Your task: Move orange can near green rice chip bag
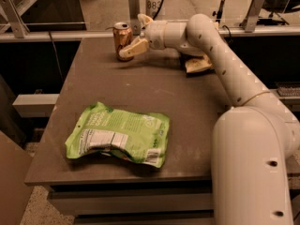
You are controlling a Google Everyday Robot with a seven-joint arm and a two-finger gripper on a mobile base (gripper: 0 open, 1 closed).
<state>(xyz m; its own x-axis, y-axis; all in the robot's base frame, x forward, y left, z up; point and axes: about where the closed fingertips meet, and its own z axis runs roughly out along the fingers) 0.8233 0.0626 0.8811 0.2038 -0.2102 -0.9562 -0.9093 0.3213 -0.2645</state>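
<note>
The orange can [123,40] stands upright at the table's [187,102] far left, just left of the gripper [137,34] — its fingers spread, gripping nothing, the nearer one against the can's side. The green rice chip bag [119,135] lies well apart — toward the near edge.

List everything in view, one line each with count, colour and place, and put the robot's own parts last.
orange can: one, orange-brown with a silver top, upright at the table's far edge.
green rice chip bag: one, bright green with a white label panel, lying flat near the table's front edge.
small chip bag: one, brown and yellow, at the far side, partly hidden behind the arm.
table: one, grey-brown top, under all three.
gripper: one, cream, open, close beside the orange can; contact cannot be told.
arm: one, white, reaching from the near corner across to the far edge.
</note>
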